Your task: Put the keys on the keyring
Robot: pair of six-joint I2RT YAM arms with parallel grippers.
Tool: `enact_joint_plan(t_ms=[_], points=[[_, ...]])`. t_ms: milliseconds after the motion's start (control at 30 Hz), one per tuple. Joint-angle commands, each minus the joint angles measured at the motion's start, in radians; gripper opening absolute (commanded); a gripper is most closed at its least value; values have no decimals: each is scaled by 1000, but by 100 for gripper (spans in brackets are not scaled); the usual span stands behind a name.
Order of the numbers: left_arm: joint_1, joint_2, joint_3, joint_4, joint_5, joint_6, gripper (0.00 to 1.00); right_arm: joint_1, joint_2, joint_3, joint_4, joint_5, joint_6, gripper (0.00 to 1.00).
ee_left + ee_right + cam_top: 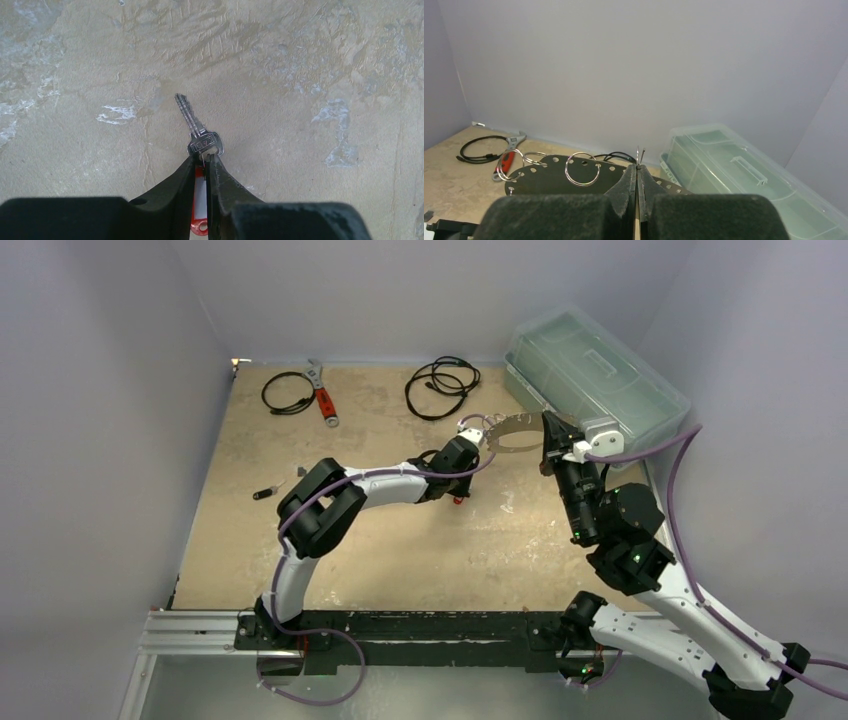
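The left gripper (204, 161) points down at the table (310, 60) near its middle. Its jaws are drawn close and still closing around the link at the head end of a silver key (196, 125). A red plastic tag (200, 202) on that key sits in the narrow slot between the two fingers, and the blade sticks out beyond the tips. Whether the blade touches the table cannot be told.

Just to the right and farther back, the right gripper (638, 172) is raised. Its jaws are pressed together, with a thin wire end poking up between the tips. It holds the right end of the keyring (515, 424), a wide flat oval with holes along its rim, held roughly level above the table and reaching left toward the left arm's wrist. Small split rings (582, 170) stand along it.

A dark key (264, 493) lies alone on the table well to the left. Along the far edge, a red-handled wrench (322, 395) lies between two black coiled cables (440, 388). A clear lidded plastic box (595, 380) stands at the far right
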Motion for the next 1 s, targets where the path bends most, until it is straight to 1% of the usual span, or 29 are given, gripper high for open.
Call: enact_joint_plan(t_ms=[0,33,67,100,233,367,467,733,967], points=[[-9,4,37,18,-2,23,12,0,-6,45,40,-14,2,0],[-10,5,38,18,-1,24,8,0,-5,46,40,-15,2,0],[-10,5,36,20,-1,25,2,0,-6,45,39,-15,2,0],[-11,2,33,24,-2,28,0,0,-5,45,39,-15,2,0],[-16,-22,15,43,-11,38,0,0,-5,46,40,-15,2,0],[-18,-78,-23,56,-24,57,0,0,-2,44,42,-15,0,0],[-18,-134,-55,96,-25,76,0,0,-1,43,42,-14,0,0],[-18,-318,-160,111,-31,153,0,0,1,44,46,-14,0,0],[-16,-551,-267,131,-131,275,0,0,12,46,52,-10,-1,0]])
